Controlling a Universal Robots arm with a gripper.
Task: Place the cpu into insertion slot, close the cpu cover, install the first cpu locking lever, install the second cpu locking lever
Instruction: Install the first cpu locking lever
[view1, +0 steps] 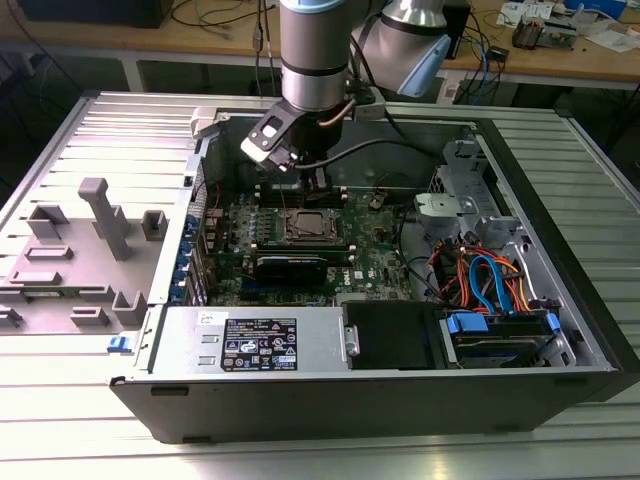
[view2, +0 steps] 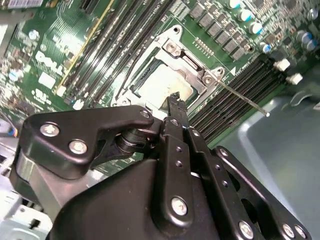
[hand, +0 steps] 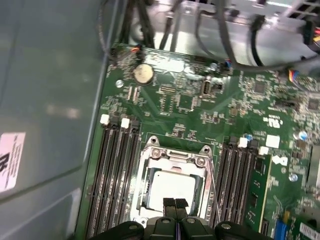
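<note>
The cpu (hand: 172, 186) lies flat in the insertion slot (hand: 150, 200) on the green board, its silver top showing through the cpu cover (hand: 176, 157), which lies down around it. In the second wrist view, the cpu (view2: 162, 85) sits inside the cover frame (view2: 187, 57), and a thin locking lever (view2: 245, 100) sticks out free from the socket's corner. My gripper (hand: 175, 204) hovers just over the near edge of the socket, black fingers together with nothing between them. In the exterior view the gripper (view1: 315, 190) hangs above the socket (view1: 307, 226).
Long black memory slots (hand: 116, 175) flank the socket on both sides. A black graphics card (view1: 290, 266), the power supply (view1: 255, 342) and a drive bay with coloured cables (view1: 490, 290) fill the open case. A grey parts fixture (view1: 90, 250) stands at the exterior view's left.
</note>
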